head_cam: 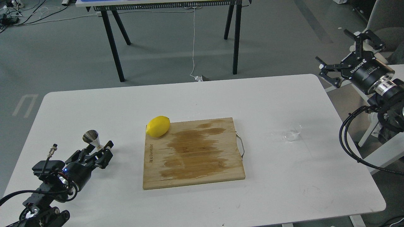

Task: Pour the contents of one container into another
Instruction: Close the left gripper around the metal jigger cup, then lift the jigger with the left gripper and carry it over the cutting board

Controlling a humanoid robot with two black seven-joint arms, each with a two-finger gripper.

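Note:
The steel jigger (91,137) stands upright near the table's left edge, its upper cone open to view. My left gripper (97,152) sits low on the table right against it, fingers spread on either side of the jigger's lower cone, which they hide. I cannot see the pads touching it. The clear glass cup (293,131) stands upright on the right side of the table, right of the board. My right gripper (331,44) hangs open, high beyond the table's right edge, far from the cup and holding nothing.
A wooden cutting board (192,154) with wet stains and a metal handle lies mid-table. A yellow lemon (158,126) rests at its far left corner. A black-legged table (170,4) stands behind, and a grey chair sits off to the right.

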